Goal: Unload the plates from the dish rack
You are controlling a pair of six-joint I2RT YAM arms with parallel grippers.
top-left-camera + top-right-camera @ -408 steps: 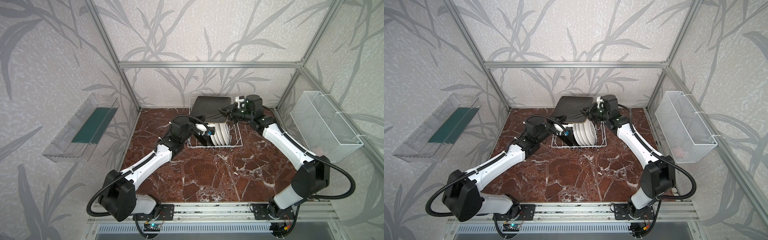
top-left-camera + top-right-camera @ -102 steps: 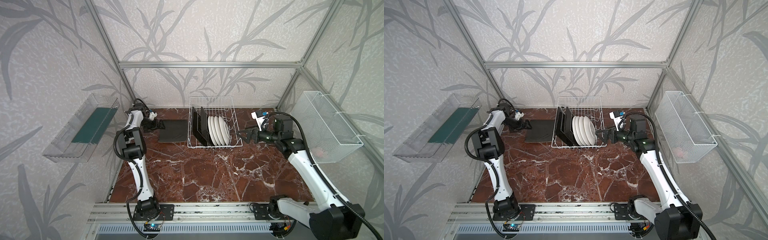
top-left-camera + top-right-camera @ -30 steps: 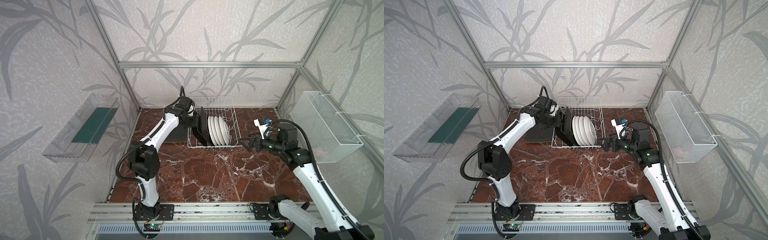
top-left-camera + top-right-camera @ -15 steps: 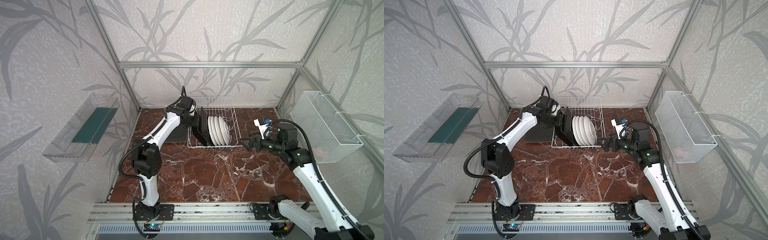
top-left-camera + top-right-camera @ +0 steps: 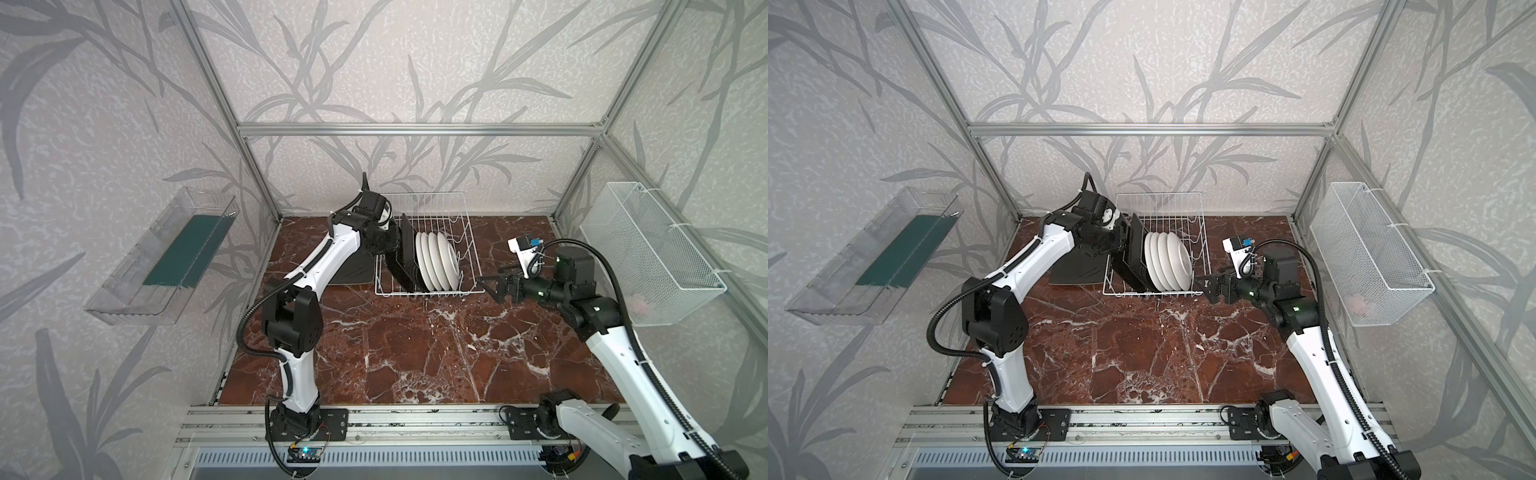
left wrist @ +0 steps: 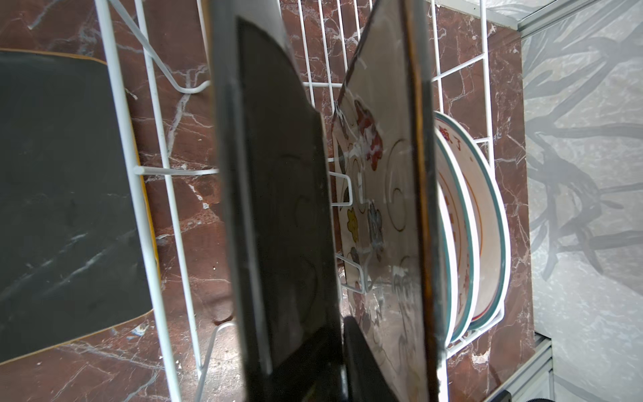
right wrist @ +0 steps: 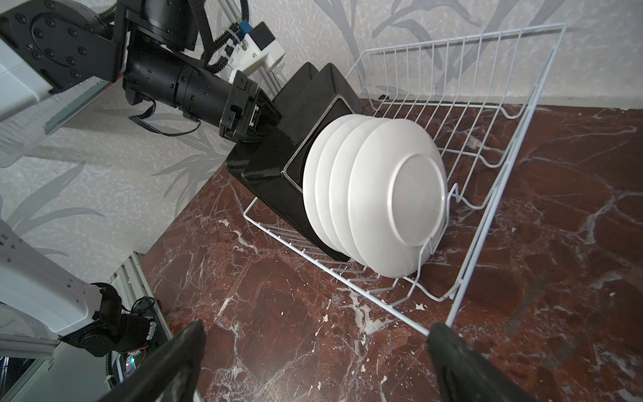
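Fingers (image 6: 362, 369) of the left gripper (image 5: 395, 245) straddle the top edge of the outermost square plate (image 6: 278, 209), drawn narrow about it; whether they already bear on it I cannot tell. That plate stands on edge at the left end of the dish rack (image 5: 432, 294), just beside the second square plate (image 6: 379, 209), with the round white plates (image 7: 396, 195) beyond. The pinch should probably seat deep over the rim before any lift, since the glossy back looks slippery and the plate will hang heavy from one edge. Lifting along the plate's own lean until its lower edge clears the rack wall should keep it off its neighbour; then it can go left onto the plate lying face down (image 5: 353, 270) on the table (image 5: 415, 353). The right gripper (image 7: 316, 330), fingers spread wide and empty, hovers just off the rack's near right corner.
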